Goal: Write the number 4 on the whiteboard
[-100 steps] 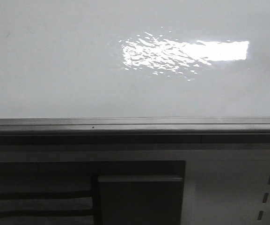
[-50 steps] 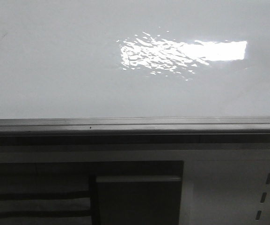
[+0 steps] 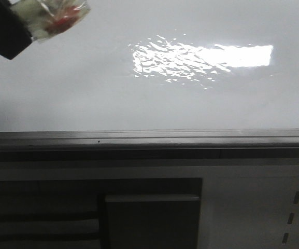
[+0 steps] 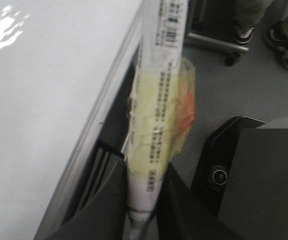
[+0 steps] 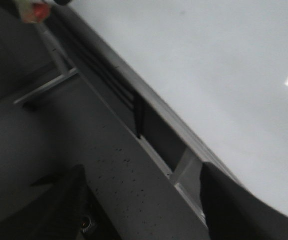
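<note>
Clamped between the two dark fingers of the left gripper is a white marker, its barrel printed with small text and a barcode and wrapped midway in yellowish tape with an orange-red patch. The marker runs lengthwise out from the fingers, alongside the board's edge. In the front view the same gripper shows at the top left corner as a dark block with the taped, red-flecked wrapping beside it, in front of the upper left part of the whiteboard.

Right gripper: its two dark fingers stand well apart at the bottom of its wrist view, with nothing between them.

The whiteboard is a glossy white-grey surface filling the upper half of the front view, with a bright rippled light reflection right of centre. No written stroke can be made out on it; the number 4 is not visible in any view. Along its lower edge runs a grey metal ledge. Below that sits a white panel with slots at the right and a dark recess at the left. In the left wrist view a grey floor and someone's shoes appear beyond the marker.
</note>
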Controlling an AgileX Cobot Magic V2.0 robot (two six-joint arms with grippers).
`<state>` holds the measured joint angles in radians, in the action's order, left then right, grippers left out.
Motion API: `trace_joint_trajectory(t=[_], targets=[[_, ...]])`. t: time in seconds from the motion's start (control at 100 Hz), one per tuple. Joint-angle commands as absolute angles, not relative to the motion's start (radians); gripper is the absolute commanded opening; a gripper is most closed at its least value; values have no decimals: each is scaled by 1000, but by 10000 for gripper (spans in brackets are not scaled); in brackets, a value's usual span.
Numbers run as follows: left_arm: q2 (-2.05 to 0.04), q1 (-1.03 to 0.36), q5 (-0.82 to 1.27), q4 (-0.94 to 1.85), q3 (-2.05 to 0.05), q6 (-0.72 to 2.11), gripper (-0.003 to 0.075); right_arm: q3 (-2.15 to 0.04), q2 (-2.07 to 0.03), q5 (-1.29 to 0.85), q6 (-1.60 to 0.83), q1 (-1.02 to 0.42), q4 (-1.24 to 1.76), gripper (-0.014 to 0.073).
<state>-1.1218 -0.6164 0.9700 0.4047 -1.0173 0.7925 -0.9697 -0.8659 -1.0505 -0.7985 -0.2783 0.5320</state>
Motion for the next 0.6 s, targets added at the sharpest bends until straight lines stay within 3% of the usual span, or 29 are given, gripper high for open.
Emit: trace_joint_trajectory(t=[0.0, 0.28, 0.59], targets=[[-1099, -684, 938, 444, -1058, 809, -20, -1021, -932, -1044, -967, -319, 670, 436], [-1099, -783, 932, 444, -1065, 848, -20, -1119, -1095, -1042, -1212, -465, 802, 436], [-1099, -783, 930, 444, -1065, 852, -20, -1181, -1208, -973, -1222, -613, 800, 436]])
